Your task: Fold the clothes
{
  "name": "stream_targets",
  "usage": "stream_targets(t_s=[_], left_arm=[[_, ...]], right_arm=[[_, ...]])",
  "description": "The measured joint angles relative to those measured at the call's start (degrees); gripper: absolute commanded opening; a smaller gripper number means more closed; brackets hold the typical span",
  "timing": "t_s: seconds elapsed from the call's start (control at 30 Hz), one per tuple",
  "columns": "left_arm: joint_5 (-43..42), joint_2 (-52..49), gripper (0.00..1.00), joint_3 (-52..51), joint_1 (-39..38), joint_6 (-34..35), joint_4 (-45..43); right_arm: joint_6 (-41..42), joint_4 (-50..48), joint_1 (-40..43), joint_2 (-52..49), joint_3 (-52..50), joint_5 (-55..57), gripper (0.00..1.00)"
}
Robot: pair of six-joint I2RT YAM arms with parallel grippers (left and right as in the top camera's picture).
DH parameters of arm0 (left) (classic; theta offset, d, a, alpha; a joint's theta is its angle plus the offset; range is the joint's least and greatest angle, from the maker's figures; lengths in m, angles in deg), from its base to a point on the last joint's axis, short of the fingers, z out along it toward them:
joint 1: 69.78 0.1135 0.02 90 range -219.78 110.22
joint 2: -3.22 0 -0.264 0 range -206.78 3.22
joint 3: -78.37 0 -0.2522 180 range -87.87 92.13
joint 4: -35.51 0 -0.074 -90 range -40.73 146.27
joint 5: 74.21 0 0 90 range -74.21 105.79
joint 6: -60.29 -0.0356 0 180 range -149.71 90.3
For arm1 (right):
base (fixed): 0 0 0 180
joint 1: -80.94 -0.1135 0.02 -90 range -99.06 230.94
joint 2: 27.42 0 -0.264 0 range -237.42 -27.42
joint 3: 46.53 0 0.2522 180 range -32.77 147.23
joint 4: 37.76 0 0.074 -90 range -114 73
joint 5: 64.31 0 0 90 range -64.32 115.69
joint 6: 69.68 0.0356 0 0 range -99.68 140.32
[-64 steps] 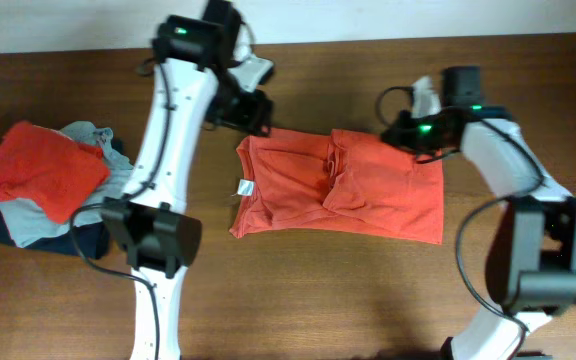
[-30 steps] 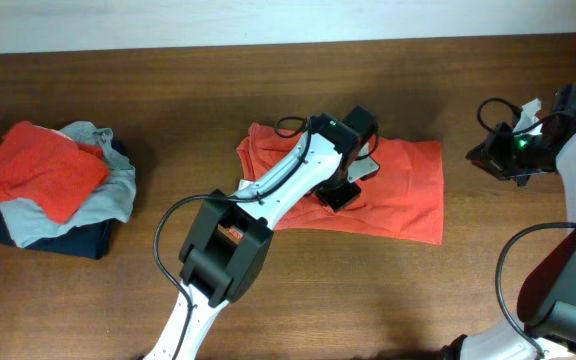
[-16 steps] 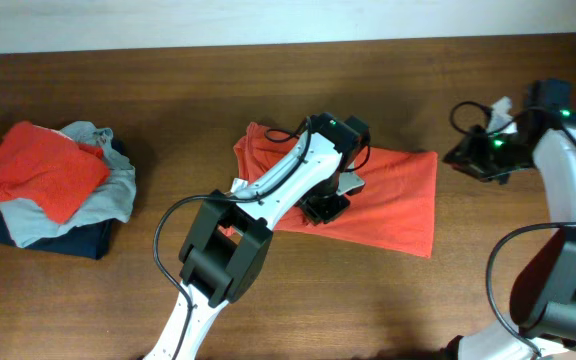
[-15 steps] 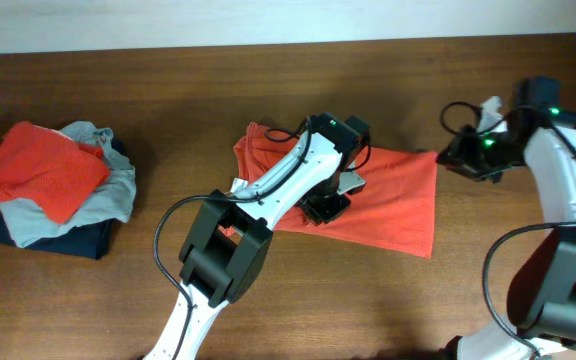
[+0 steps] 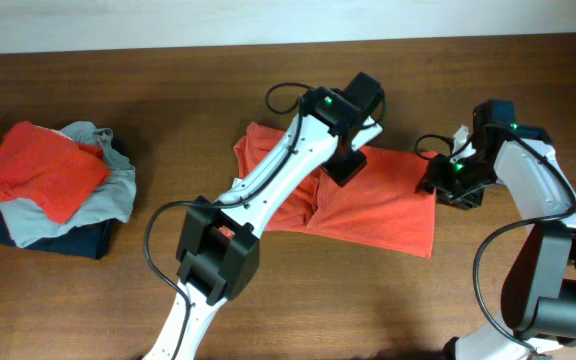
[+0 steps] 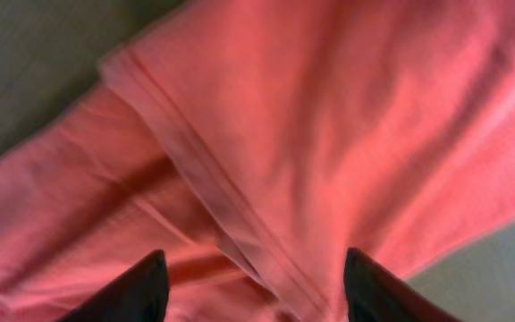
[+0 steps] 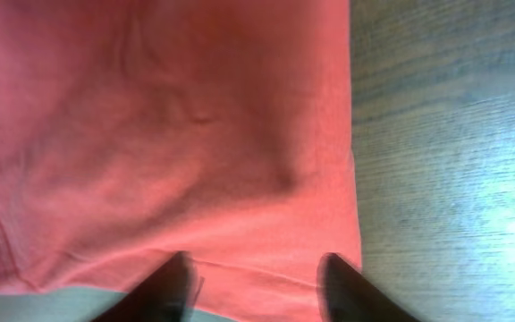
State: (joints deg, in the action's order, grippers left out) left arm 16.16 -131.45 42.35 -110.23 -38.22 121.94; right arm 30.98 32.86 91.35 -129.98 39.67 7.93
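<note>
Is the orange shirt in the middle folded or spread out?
Partly folded: the T-shirt lies flat and wide, but a hemmed layer overlaps another near its middle.

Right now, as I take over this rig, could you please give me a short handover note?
Left pincer: open, above the T-shirt, upper middle.
Right pincer: open, at its right edge, holding nothing.
T-shirt: in the middle of the table, a rough rectangle, rumpled at its centre.
Done: apparently a first fold. Left: smooth the centre and fold it smaller.
Other garments sit piled at the table's left.
</note>
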Motion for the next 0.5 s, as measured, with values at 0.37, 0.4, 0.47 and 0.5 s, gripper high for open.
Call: stream_targets(t_s=[0.37, 0.4, 0.47, 0.5], left_arm=[[0.6, -7.4, 0.56, -0.2, 2.8, 0.1, -8.9], [0.6, -8.7, 0.53, -0.2, 2.9, 0.1, -9.2], [0.6, -10.7, 0.49, -0.3, 2.9, 0.0, -9.6], [0.3, -11.2, 0.42, -0.3, 2.9, 0.1, -10.2]], right_arm=[[2.2, -0.6, 0.0, 0.0, -2.1, 1.5, 0.45], [2.5, -1.2, 0.0, 0.0, -2.8, 1.6, 0.44], [3.1, -2.6, 0.0, 0.0, -4.7, 1.9, 0.44], [3.5, -3.3, 0.0, 0.0, -5.7, 1.9, 0.45]])
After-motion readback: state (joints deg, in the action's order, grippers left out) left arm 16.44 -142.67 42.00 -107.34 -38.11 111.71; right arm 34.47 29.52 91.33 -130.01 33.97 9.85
